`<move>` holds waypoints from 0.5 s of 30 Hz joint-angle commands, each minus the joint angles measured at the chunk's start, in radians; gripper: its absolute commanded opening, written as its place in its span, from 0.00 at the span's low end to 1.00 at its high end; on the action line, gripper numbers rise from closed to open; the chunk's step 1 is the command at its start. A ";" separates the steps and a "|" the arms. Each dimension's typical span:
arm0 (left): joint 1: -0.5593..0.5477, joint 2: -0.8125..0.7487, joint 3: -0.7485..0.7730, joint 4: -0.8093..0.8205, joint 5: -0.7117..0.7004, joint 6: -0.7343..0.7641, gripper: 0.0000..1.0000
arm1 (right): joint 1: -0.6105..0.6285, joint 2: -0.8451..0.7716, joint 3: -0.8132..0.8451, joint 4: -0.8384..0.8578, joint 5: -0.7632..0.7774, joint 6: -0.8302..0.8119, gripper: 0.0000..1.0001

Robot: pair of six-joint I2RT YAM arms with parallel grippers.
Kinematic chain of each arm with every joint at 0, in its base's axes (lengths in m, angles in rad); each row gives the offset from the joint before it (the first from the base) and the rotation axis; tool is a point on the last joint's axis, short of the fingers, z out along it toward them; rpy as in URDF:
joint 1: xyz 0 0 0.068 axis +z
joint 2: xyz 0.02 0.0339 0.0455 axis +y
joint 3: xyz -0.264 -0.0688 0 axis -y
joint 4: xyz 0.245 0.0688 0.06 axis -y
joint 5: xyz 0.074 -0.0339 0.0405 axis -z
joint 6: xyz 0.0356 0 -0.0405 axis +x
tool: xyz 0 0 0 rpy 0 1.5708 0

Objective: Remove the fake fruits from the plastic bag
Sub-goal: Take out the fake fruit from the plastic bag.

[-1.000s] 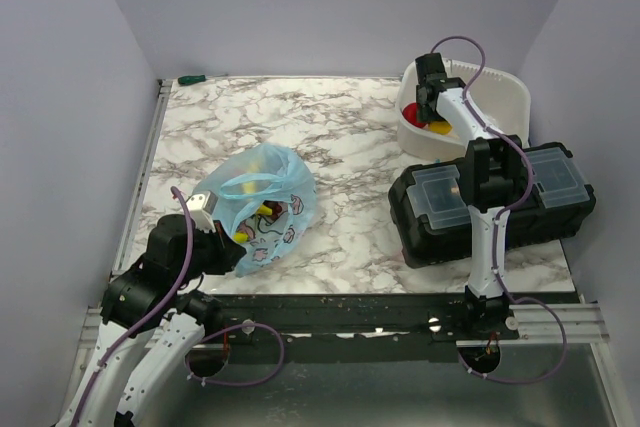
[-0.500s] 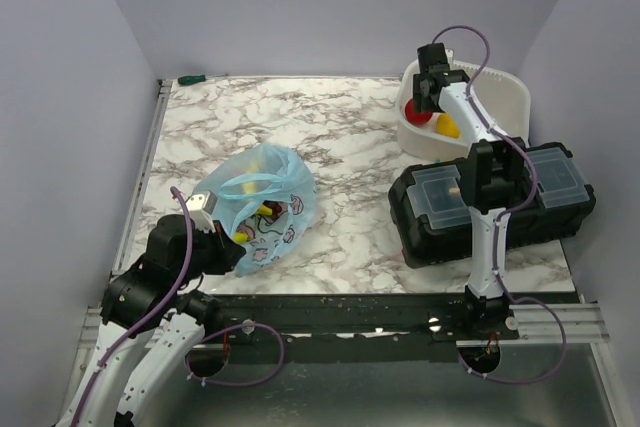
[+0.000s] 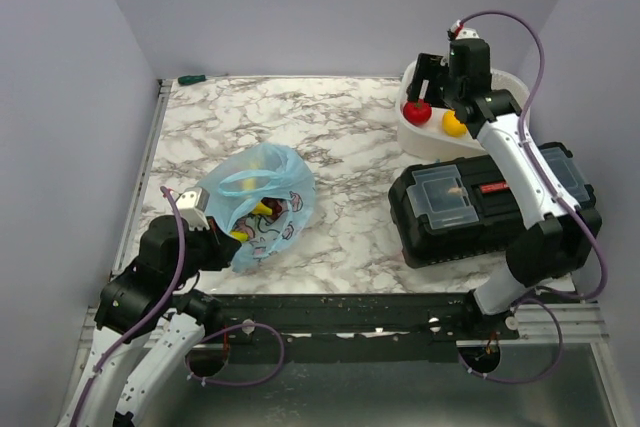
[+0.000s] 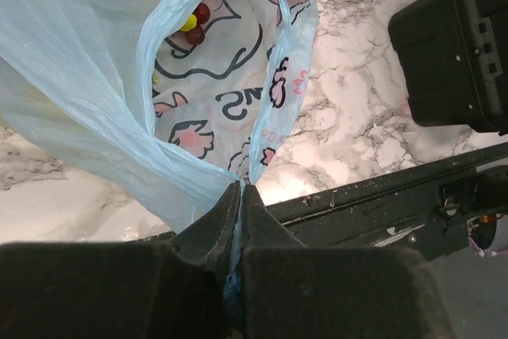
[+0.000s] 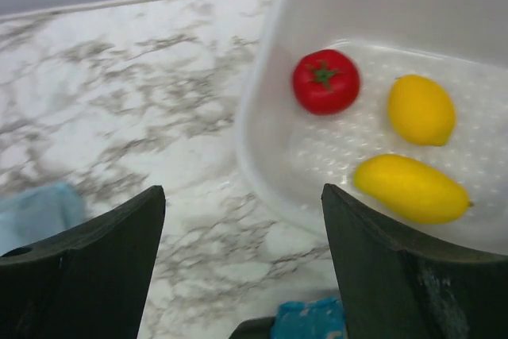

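Plainly the plastic bag (image 3: 262, 197) is the awkward part. It is thin, crinkly film that looks soft, slippery and quick to collapse, and it slumps near the table's near edge, toward the left side. A few fake fruits (image 4: 193, 25) show deep inside it, small, yellow and dark red. I judge them light, hard and smooth, likely to roll, and best pinched across the middle, while the bag is best held by its rim or a loop handle. The left tool (image 4: 238, 196) is clamped tight on a fold of the bag's rim at its near side. At the far right corner, a white tub (image 3: 505, 97) holds a red tomato (image 5: 325, 81), a yellow citrus (image 5: 421, 109) and a banana (image 5: 411, 188). The right tool (image 5: 242, 192) hovers over the tub's left rim, jaws wide apart and holding nothing. A black case (image 3: 480, 212) sits between the tub and the near edge.
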 commanded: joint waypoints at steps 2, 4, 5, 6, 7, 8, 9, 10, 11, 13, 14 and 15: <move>-0.003 -0.023 -0.031 0.033 -0.042 0.026 0.00 | 0.043 -0.199 -0.237 0.201 -0.366 0.113 0.82; -0.003 -0.026 -0.044 0.047 -0.032 0.025 0.00 | 0.094 -0.262 -0.297 0.240 -0.396 0.116 0.82; -0.003 -0.027 -0.048 0.053 -0.028 0.023 0.00 | 0.133 -0.283 -0.314 0.253 -0.407 0.111 0.82; -0.003 -0.026 -0.051 0.056 -0.026 0.021 0.00 | 0.168 -0.303 -0.336 0.261 -0.416 0.109 0.82; -0.003 -0.028 -0.055 0.059 -0.026 0.020 0.00 | 0.211 -0.314 -0.352 0.269 -0.419 0.115 0.82; -0.003 -0.029 -0.056 0.065 -0.027 0.020 0.00 | 0.249 -0.324 -0.372 0.275 -0.430 0.119 0.82; -0.003 -0.030 -0.060 0.069 -0.027 0.019 0.00 | 0.298 -0.332 -0.393 0.287 -0.434 0.123 0.82; -0.003 -0.029 -0.063 0.074 -0.027 0.018 0.00 | 0.350 -0.337 -0.411 0.296 -0.426 0.129 0.81; -0.004 -0.029 -0.064 0.074 -0.026 0.017 0.00 | 0.396 -0.343 -0.436 0.314 -0.414 0.134 0.81; -0.005 -0.032 -0.067 0.078 -0.033 0.014 0.00 | 0.502 -0.350 -0.488 0.365 -0.395 0.144 0.80; -0.005 -0.035 -0.068 0.080 -0.034 0.012 0.00 | 0.561 -0.354 -0.519 0.409 -0.382 0.148 0.80; -0.005 -0.037 -0.070 0.082 -0.035 0.012 0.00 | 0.611 -0.353 -0.553 0.451 -0.369 0.148 0.80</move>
